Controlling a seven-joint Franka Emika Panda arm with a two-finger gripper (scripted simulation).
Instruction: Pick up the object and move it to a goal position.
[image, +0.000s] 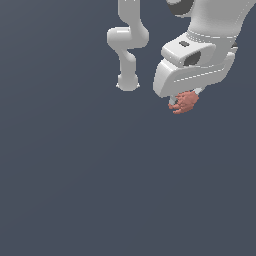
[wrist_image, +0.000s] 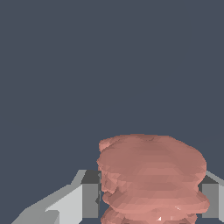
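Note:
The object (image: 186, 102) is a small salmon-red, lumpy chunk hanging under the white hand at the upper part of the exterior view's right. My gripper (image: 183, 102) is shut on it, and the hand hides its upper part. In the wrist view the object (wrist_image: 151, 179) fills the space between the two grey fingers (wrist_image: 90, 199), which press on it from both sides. It appears lifted off the dark floor.
The white arm's links and base (image: 128, 40) rise behind the hand in the exterior view. A plain dark grey-blue floor (image: 75, 175) spreads all around. No goal marker shows.

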